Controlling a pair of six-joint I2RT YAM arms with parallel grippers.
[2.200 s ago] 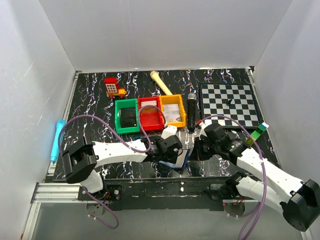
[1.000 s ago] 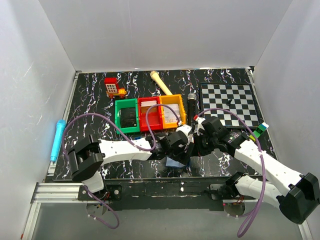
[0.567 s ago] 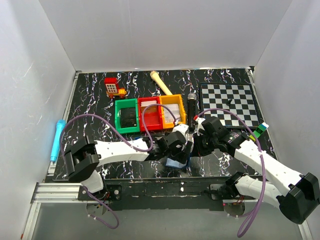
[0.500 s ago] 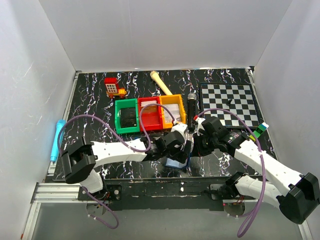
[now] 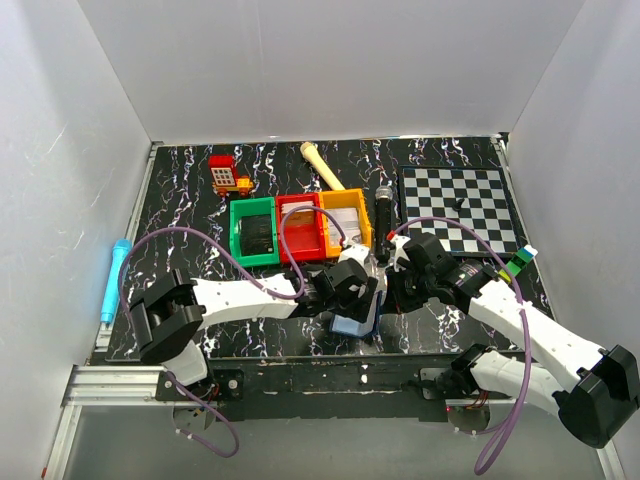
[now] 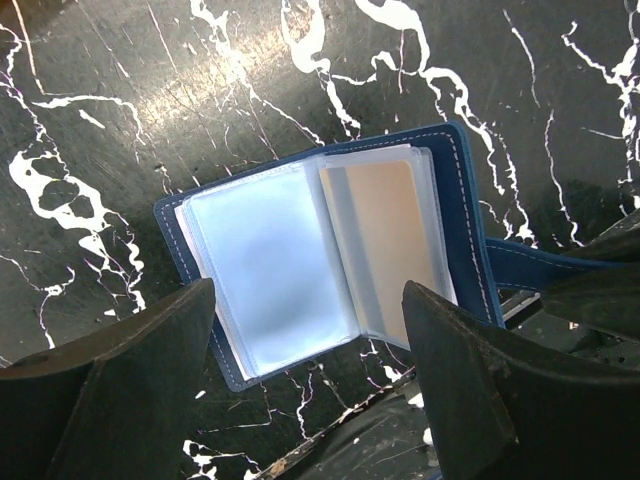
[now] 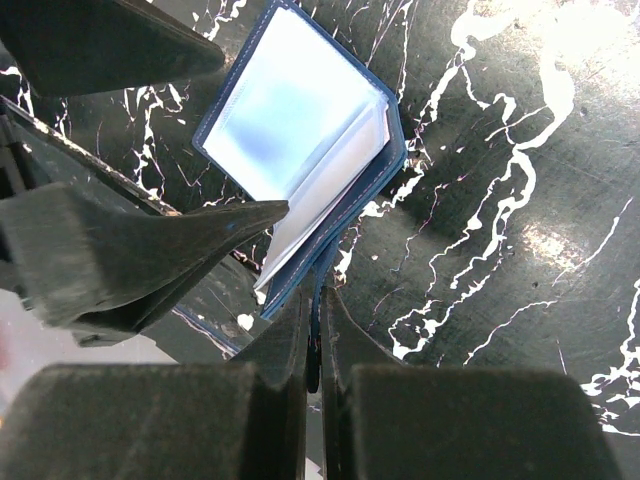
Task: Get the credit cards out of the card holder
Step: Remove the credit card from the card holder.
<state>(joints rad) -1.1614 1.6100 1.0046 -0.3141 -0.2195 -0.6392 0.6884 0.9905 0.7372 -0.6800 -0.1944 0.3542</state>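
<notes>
1 navy-blue folding card holder (image 6: 468, 262) is pinched by the right end effector (image 7: 312, 305); pale thin cards (image 6: 265, 270) are next for the spread left end effector (image 6: 308, 295).

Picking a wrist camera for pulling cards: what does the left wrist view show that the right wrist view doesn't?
Left wrist only: both pages of the card holder, a tan card in one. Both: the right hand shut on its navy strap, the holder held open above the black table, the open left hand over it.
</notes>
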